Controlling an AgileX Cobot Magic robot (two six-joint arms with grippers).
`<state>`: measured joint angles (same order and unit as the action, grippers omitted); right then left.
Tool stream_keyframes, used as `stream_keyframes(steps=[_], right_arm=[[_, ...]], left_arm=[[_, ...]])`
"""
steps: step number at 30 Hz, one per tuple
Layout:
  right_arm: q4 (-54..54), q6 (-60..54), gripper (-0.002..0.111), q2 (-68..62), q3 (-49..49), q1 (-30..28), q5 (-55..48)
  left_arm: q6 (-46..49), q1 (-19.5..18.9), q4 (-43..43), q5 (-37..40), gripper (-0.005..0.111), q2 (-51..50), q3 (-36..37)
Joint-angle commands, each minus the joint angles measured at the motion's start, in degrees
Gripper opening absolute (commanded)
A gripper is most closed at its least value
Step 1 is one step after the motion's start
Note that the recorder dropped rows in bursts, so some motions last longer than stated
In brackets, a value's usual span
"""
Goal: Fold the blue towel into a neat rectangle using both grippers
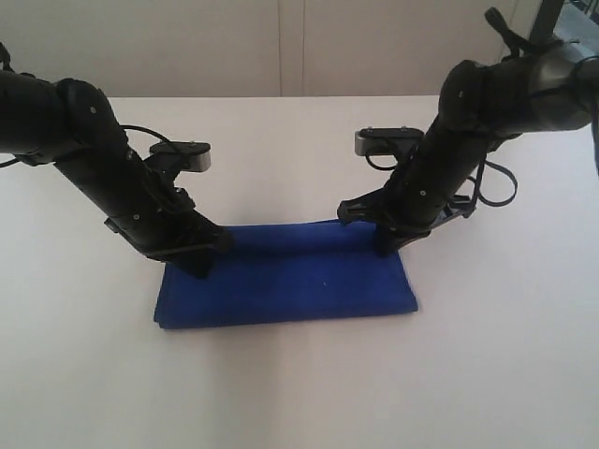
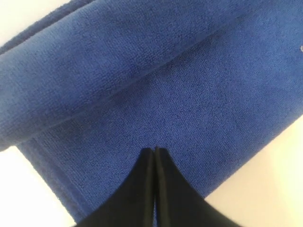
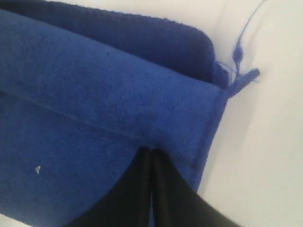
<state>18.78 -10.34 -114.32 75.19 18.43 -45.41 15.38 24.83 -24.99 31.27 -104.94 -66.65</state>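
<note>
- The blue towel [image 1: 290,281] lies folded into a layered deep-blue rectangle, its far part bunched up in a raised fold. A thread loop [image 3: 235,51] sticks out at one corner.
- The left gripper [image 1: 200,266] has its black fingers pressed together, tips on the towel's left end.
- The right gripper [image 1: 387,249] is likewise closed, tips at the towel's upper-layer hem, near the loop corner.

White table [image 1: 299,393], pale panelled wall [image 1: 281,47] behind.

Blue towel [image 1: 290,281] far corners hidden behind left gripper [image 1: 201,267] and right gripper [image 1: 386,251], right one visible in right wrist view
</note>
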Motion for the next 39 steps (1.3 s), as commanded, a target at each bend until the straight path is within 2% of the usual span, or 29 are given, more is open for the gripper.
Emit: stream_keyframes(steps=[1, 13, 31, 34, 39], right_arm=[[2.98, -1.05, 0.000, -0.69, 0.10, -0.21, 1.12], [3.93, -0.69, 0.000, -1.42, 0.10, -0.21, 5.39], [8.64, 0.35, 0.000, 0.37, 0.10, -0.21, 24.99], [8.64, 0.23, 0.000, 2.53, 0.10, -0.21, 25.06], [5.26, -0.03, 0.000, 4.55, 0.10, -0.21, 18.53]], left_arm=[[-0.03, -0.01, -0.74, -0.21, 0.000, -0.02, -0.12], [0.75, -0.01, -0.65, -0.11, 0.000, -3.01, -0.12], [1.35, -0.01, -0.65, 0.23, 0.000, -3.01, -0.12], [1.35, -0.01, -0.65, 0.23, 0.000, -3.01, -0.12], [1.35, -0.01, -0.65, -0.11, 0.000, -2.87, -0.28]])
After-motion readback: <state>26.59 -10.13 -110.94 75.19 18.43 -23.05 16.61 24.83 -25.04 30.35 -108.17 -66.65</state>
